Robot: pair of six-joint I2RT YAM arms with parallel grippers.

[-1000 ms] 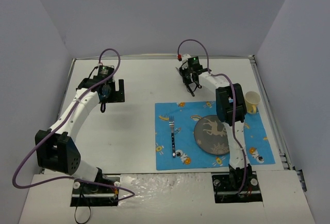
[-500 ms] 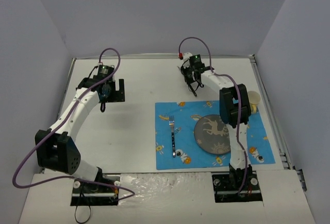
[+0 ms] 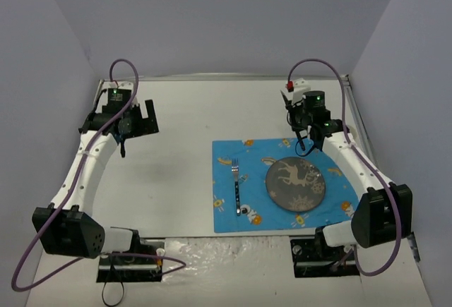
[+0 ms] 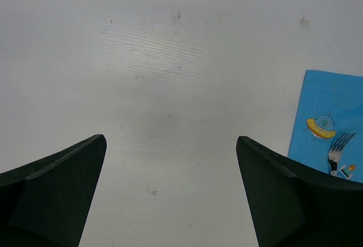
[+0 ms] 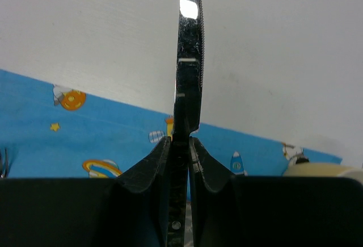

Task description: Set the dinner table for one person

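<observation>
The right gripper (image 5: 180, 142) is clamped on the knife (image 5: 188, 71), with its fingers pressed against both edges near the middle. The blade runs out to one side of the fingers and the handle to the other, so the knife's long axis is crosswise to the gripper. It is seen face-on, with the serrations to the right in the wrist view. The tip shows against bare bench (image 3: 191, 109), past the edge of the blue placemat (image 3: 244, 155). From overhead the knife shows on both sides of the gripper.

The left gripper (image 4: 170, 139) is spread wide and holds nothing. It hangs over bare bench, well apart from the setting.

The bench lies under both arms and carries everything. From this raised angle its long axis cannot be fixed. The placemat's long sides run left to right. On the mat, the fork (image 3: 236, 187) lies left of the plate (image 3: 295, 183), tines toward the far side.

Hazards, as judged:
- The grip is narrow and sits near the middle, so the knife may pivot or slip during descent.
- A cup (image 5: 323, 170) stands just off the mat's far right corner. The arm hides it from overhead, and a wide swing could topple it.
- A misjudged descent could set the blade on the plate rim, or leave it skewed relative to the fork.
</observation>
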